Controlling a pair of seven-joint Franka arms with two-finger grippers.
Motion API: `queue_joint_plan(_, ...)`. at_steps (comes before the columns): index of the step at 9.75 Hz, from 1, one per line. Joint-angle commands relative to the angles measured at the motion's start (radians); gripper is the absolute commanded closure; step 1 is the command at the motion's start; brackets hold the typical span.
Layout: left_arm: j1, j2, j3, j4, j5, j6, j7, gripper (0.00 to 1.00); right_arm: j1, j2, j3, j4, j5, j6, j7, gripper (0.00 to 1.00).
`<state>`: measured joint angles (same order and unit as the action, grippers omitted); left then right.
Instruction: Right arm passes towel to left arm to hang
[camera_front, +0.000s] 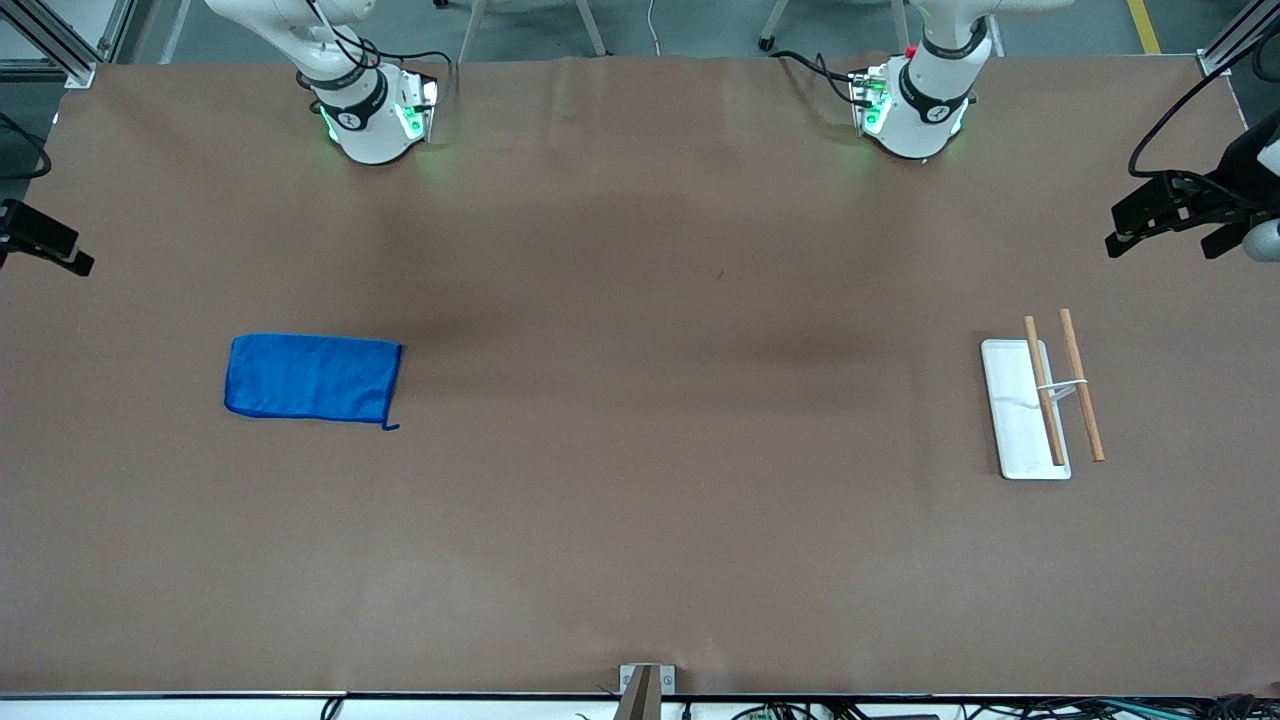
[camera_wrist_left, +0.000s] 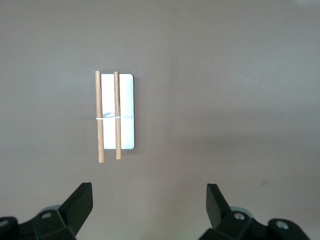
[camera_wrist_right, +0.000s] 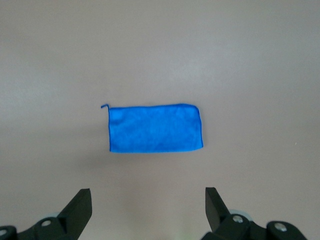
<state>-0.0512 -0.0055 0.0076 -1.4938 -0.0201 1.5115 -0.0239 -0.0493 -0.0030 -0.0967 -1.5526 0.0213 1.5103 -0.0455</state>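
I'm holding my right hand (camera_wrist_right: 145, 205) high over the towel (camera_front: 313, 378), fingers spread wide apart, gripping nothing. The towel is lying flat on the brown surface (camera_front: 640, 480) toward my right arm's end, its loop tag poking out at one corner. My left hand (camera_wrist_left: 149, 205) is hanging over the white rack (camera_front: 1022, 420) with its two wooden rods, fingers wide apart too.

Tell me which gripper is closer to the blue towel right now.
Right. The right gripper is open, up over the table with the towel flat below it. The left gripper, also open, is over the wooden rack at the left arm's end.
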Motion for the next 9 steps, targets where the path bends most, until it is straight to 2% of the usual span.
queue_joint_plan(1,-0.001,0.010,-0.003,-0.023,0.020,-0.001,-0.007,0.00,0.009,-0.015,0.006,-0.120,-0.018,0.089,0.015,0.00)
queue_joint_plan(5,-0.002,0.010,-0.005,-0.022,0.020,-0.001,-0.008,0.00,0.014,0.007,0.023,-0.479,-0.020,0.526,-0.010,0.00)
queue_joint_plan(9,-0.004,0.009,-0.005,-0.022,0.020,-0.001,-0.008,0.00,-0.017,0.219,0.023,-0.651,-0.020,0.860,-0.126,0.00)
